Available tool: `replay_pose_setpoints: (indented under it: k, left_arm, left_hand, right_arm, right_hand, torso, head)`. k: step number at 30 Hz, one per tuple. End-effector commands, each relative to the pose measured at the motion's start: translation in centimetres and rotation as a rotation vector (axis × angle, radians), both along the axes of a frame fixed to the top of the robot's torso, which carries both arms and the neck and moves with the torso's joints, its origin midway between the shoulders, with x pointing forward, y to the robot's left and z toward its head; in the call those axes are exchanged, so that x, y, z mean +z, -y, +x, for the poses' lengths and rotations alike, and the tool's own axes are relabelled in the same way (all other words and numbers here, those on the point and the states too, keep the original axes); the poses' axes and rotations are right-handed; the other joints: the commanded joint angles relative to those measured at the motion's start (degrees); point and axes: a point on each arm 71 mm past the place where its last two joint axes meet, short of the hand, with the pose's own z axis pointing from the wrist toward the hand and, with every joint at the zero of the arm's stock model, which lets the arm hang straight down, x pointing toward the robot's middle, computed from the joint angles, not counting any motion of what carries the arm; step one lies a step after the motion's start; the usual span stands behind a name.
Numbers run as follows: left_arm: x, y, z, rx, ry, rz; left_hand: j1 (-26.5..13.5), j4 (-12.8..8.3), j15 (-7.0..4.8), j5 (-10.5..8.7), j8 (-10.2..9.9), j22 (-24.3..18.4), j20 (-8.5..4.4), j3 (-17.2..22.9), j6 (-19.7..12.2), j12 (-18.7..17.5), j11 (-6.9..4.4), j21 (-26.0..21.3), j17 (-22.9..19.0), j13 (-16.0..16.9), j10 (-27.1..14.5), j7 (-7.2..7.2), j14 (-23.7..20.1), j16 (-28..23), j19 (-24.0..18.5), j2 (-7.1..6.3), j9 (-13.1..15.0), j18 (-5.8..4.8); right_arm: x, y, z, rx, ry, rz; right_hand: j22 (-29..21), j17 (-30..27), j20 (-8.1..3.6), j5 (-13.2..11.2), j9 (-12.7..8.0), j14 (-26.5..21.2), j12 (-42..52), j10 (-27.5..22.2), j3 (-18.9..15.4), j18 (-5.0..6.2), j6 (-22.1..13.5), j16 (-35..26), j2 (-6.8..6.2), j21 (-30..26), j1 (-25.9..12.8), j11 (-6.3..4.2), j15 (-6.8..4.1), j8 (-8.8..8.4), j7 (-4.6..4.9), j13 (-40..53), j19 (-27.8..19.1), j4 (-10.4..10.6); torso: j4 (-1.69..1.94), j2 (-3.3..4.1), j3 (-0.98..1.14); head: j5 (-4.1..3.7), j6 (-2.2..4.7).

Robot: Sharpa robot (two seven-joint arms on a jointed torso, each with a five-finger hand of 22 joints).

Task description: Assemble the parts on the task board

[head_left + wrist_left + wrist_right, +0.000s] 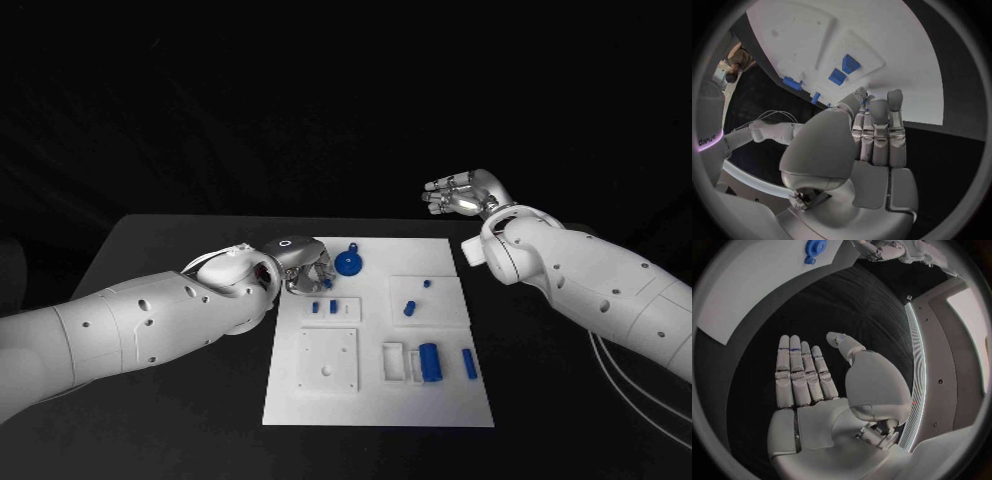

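The board (378, 330) lies flat in the middle of the black surface (159, 420). A round blue gear (351, 264) sits near its far edge. Two small blue blocks (325, 307) stand just nearer than the gear, on the robot's left half of the board. Two small blue pegs (415, 298) lie on a raised square toward the right. In the near right part, a blue cylinder (428, 360) lies in a white holder, with a slim blue bar (470, 363) just beside it. A white plate (329, 360) with holes occupies the near left part.

The left hand (299, 268) hovers over the far left corner of the board, near the gear and blocks; its fingers (879, 132) are curled around a small blue peg. The right hand (462, 194) is raised beyond the board's far right corner, well apart from all parts. Its fingers (801, 375) are straight and the palm empty.
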Motion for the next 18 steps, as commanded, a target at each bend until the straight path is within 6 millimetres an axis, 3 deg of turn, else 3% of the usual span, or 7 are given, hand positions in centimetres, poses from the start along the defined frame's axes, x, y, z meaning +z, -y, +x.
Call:
replay_pose_setpoints:
  k: [1,18]
  left_arm:
    - [-0.09,0.32,-0.12,-0.018,-0.007,0.007]
    - [-0.32,0.28,-0.15,-0.014,-0.020,0.024]
  left_hand:
    - [0.1,0.4,-0.02,-0.15,0.2,1.1,-0.11,-0.1,-0.4,-0.2,-0.05,0.2,0.1,0.1,-0.4,0.17,0.2,-0.4,-0.1,-0.25,0.0,1.12]
    - [0.2,0.3,0.03,-0.15,0.2,1.1,-0.09,0.0,-0.2,-0.3,0.02,0.3,0.1,0.1,-0.6,0.16,0.1,-0.5,-0.3,-0.22,0.0,1.15]
  right_arm:
    - [0.04,-0.19,-0.03,0.012,0.006,-0.003]
    - [0.01,-0.11,-0.01,0.010,0.005,-0.003]
  right_hand:
    - [-0.1,-0.1,0.20,0.2,-0.1,-0.4,-0.3,-0.4,-0.1,-0.13,0.0,-0.2,0.21,0.2,0.1,-0.12,0.17,-0.17,0.04,-0.1,-0.3,-0.3]
    - [-0.1,-0.1,0.20,0.2,-0.1,-0.4,-0.3,-0.4,-0.1,-0.13,0.0,-0.2,0.21,0.2,0.1,-0.12,0.17,-0.17,0.04,-0.1,-0.3,-0.3]
  torso:
    - [-0.01,0.01,0.00]
    - [-0.01,-0.01,0.00]
  head:
    - [-0.02,-0.07]
    - [-0.12,-0.02]
